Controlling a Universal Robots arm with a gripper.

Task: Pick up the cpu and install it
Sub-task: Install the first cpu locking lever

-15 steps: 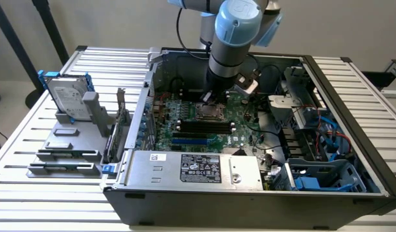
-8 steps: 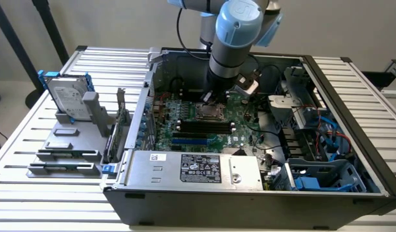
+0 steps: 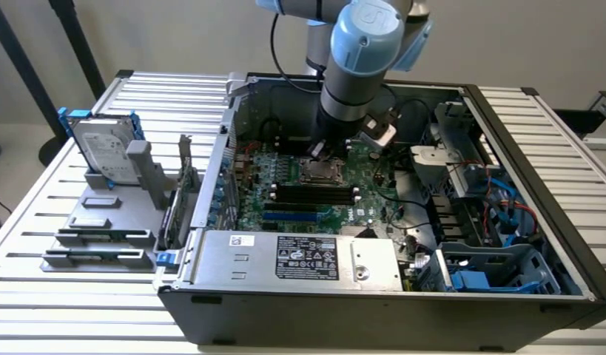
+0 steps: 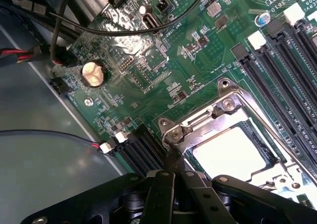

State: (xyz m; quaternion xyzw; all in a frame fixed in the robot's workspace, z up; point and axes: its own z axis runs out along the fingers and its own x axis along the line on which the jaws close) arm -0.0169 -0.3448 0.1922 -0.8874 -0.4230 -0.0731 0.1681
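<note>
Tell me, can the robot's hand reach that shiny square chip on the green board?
Probably yes: the shut hand sits at the metal frame's corner, and nothing covers the cpu's top, though the frame rims its edges.

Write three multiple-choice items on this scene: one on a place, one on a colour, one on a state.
1. Where does the cpu lie?
A. in the socket of the motherboard
B. on the grey rack outside the case
C. on the power supply
2. What colour is the motherboard?
A. blue
B. green
C. red
3. How is the gripper?
A. wide open
B. shut on the cpu
C. shut, holding nothing
Answers: 1 A, its silvery top sits inside the socket's metal frame; 2 B, the board is green; 3 C, it is closed beside the socket, nothing in it.
</note>
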